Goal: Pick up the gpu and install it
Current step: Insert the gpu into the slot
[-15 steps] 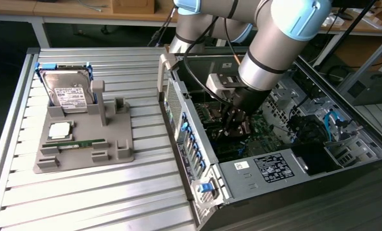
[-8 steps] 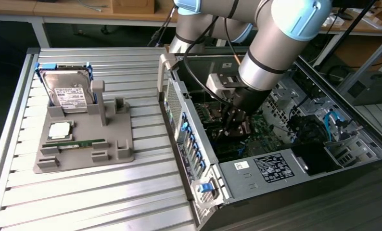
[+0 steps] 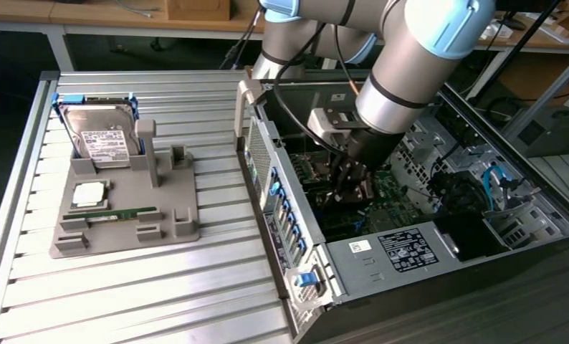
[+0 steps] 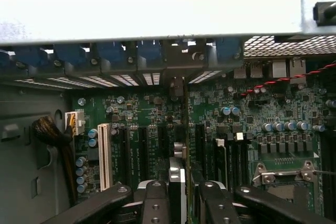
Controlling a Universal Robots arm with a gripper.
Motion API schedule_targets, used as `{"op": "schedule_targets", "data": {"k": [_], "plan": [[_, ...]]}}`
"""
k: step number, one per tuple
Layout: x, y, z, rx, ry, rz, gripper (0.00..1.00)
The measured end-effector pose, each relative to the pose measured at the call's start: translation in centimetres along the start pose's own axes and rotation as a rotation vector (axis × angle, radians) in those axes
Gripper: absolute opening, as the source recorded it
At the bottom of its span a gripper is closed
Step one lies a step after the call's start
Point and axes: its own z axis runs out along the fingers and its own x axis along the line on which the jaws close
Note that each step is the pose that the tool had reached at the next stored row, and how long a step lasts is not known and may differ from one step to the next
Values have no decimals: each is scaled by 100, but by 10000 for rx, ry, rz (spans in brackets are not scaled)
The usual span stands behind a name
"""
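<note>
The black gripper (image 4: pixel 181 195) holds the thin green-brown gpu card (image 4: pixel 185 129) edge-on, jaws narrow, above the green motherboard (image 4: pixel 262 114) inside the open computer case (image 3: pixel 380 251).

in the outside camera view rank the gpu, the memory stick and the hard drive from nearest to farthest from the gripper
1. The gpu: held edge-on in the gripper, inside the open computer case.
2. The memory stick: on the grey holder, toward the exterior view's left.
3. The hard drive: standing at that holder's far end, farthest.
</note>
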Motion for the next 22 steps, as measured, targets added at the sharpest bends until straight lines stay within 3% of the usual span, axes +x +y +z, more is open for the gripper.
{"op": "schedule_targets", "data": {"k": [22], "plan": [[-30,4,4,4,20,-123,27]]}}
